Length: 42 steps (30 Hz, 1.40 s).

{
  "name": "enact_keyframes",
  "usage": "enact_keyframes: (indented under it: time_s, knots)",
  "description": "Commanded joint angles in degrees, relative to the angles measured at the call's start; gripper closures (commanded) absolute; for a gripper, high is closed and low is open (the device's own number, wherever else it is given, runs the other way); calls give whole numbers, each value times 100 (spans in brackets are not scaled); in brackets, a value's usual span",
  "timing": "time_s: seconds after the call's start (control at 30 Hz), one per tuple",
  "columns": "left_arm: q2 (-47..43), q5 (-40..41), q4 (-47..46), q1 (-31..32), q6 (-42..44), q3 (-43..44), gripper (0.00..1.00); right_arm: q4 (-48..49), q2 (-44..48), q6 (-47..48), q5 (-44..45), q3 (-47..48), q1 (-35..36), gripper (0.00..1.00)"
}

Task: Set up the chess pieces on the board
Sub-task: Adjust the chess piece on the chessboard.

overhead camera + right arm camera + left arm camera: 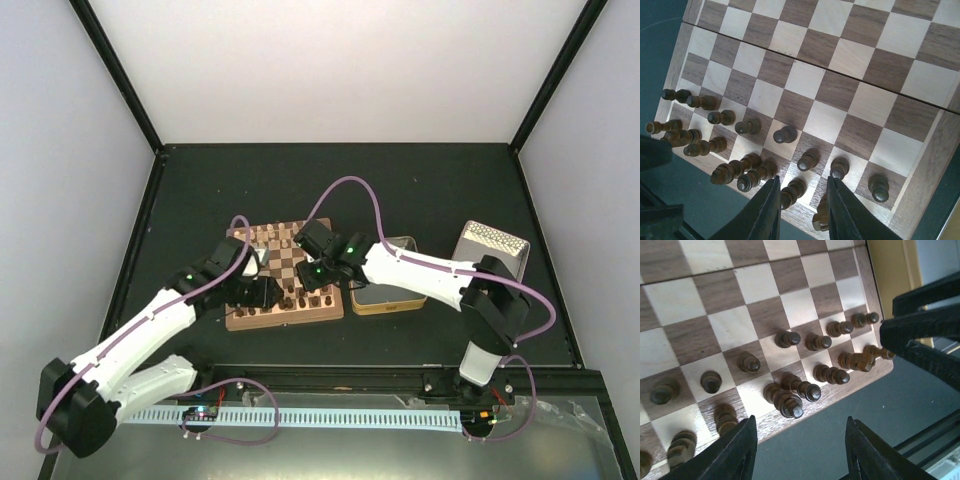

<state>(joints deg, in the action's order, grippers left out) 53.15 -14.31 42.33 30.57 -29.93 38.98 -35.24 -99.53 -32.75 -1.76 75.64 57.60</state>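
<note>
Chess pieces (788, 338) on board (732, 327), near rows

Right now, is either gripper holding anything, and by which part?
Left gripper: nothing, jaws open. Right gripper straddles chess pieces at the board edge; grip cannot be told.

Even, soft overhead light, faint shadows beside the chess pieces (785, 134), left claw fingers (730, 450) slightly blurred

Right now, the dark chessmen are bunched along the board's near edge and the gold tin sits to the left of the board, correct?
Not quite. The gold tin sits to the right of the board, beside its right edge, as the top external view shows. The dark chessmen are indeed bunched along the board's near edge.
</note>
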Motion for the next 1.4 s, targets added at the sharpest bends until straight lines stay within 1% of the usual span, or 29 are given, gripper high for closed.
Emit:
enact_keyframes:
  time_s: [0.0,0.07,0.13,0.43,0.6,0.8,0.93,1.1,1.37]
  knots:
    - [405,227,-136,301,-214,196,53,353,334,-173,94,-199,-91,74]
    - [590,505,-65,435,-305,246,58,390,414,-199,142,-304,-120,74]
    - [790,662,-47,535,-390,274,60,429,497,-228,172,-424,-161,74]
    - [1291,754,-319,696,-485,327,62,502,696,-274,241,-678,-214,75]
    - [1392,869,-302,705,-479,370,69,528,748,-295,279,-764,-221,75]
    - [1492,894,-279,705,-462,399,71,530,759,-293,297,-796,-223,75]
    - [1496,920,-192,738,-445,431,76,531,754,-293,298,-805,-224,75]
    - [1459,1081,68,781,-423,502,78,553,758,-302,292,-813,-223,75]
    - [1417,1224,261,795,-391,496,78,572,719,-311,255,-814,-224,75]
